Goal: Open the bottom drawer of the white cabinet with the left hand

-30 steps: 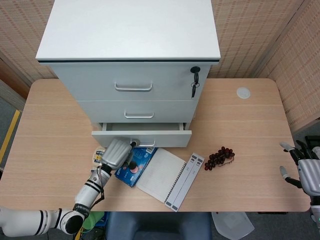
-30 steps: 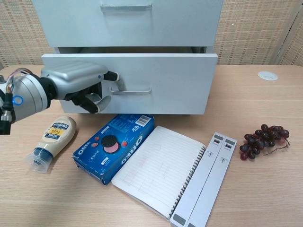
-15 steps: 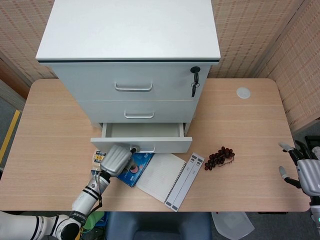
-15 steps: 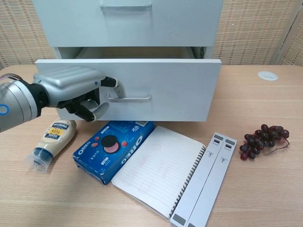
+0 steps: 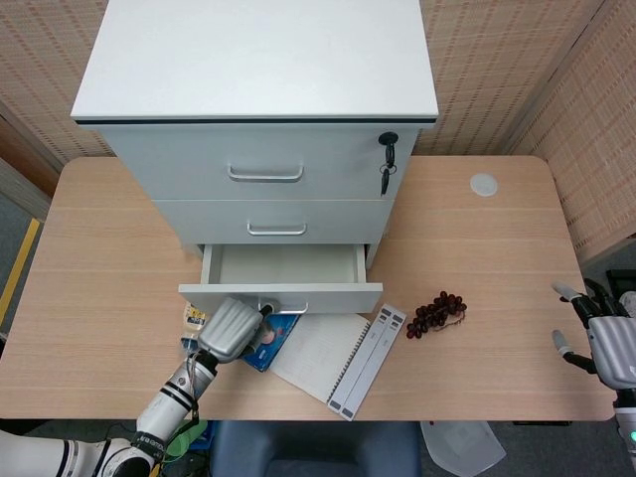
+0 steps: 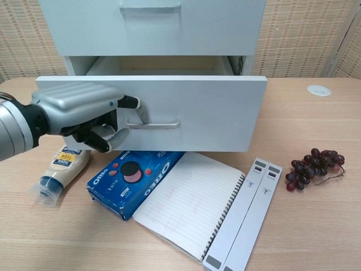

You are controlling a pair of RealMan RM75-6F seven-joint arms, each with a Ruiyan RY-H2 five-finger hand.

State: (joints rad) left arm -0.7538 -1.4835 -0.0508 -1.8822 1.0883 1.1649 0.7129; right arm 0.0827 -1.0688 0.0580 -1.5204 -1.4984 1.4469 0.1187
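The white cabinet (image 5: pixel 258 109) stands at the back of the table, and its bottom drawer (image 5: pixel 281 295) is pulled partly out, empty inside. In the chest view the drawer front (image 6: pixel 192 113) overhangs the Oreo box. My left hand (image 5: pixel 232 329) (image 6: pixel 84 113) grips the left end of the drawer's metal handle (image 6: pixel 155 123), fingers curled around it. My right hand (image 5: pixel 606 343) hovers at the table's far right edge, fingers spread, holding nothing.
In front of the drawer lie a blue Oreo box (image 6: pixel 135 172), a mayonnaise bottle (image 6: pixel 61 168), a spiral notebook (image 6: pixel 189 203) and a grey strip (image 6: pixel 242 217). A bunch of grapes (image 5: pixel 437 312) sits to the right. A key (image 5: pixel 386 164) hangs from the top drawer's lock.
The bottom drawer has slid further out toward me, pulled by my left hand on its handle. It now covers more of the Oreo box. The right hand stayed put.
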